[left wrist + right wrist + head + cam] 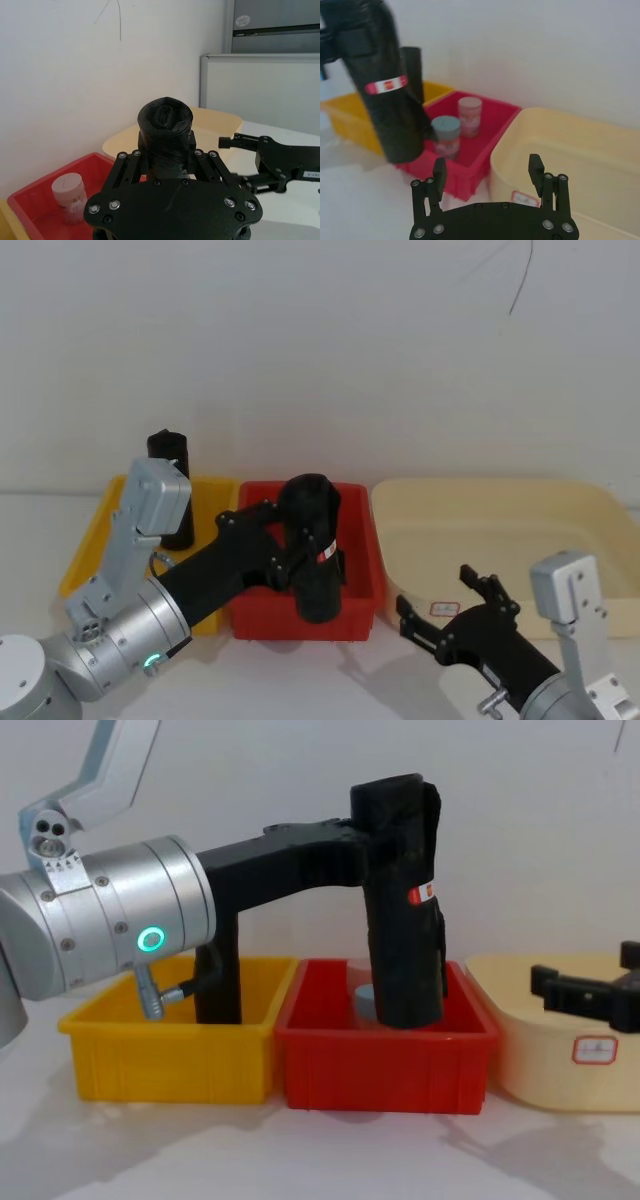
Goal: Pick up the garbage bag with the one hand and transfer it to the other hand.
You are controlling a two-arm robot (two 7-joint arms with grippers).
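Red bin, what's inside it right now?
Inside the red bin stand a blue-lidded jar and a pinkish jar. The garbage bag, held by the left end effector, covers part of the bin's floor, so anything there is hidden.

garbage bag [395, 955]: crinkled matt plastic film | red bin [385, 1070]: smooth glossy plastic

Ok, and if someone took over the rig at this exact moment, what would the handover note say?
Left gripper: shut on the garbage bag, gripping near its top; the roll hangs roughly upright over the red bin.
Right gripper: open and empty, by the cream tub, apart from the bag.
Done: pickup.
To do: bring the two together, close the right on the bag, release the left.
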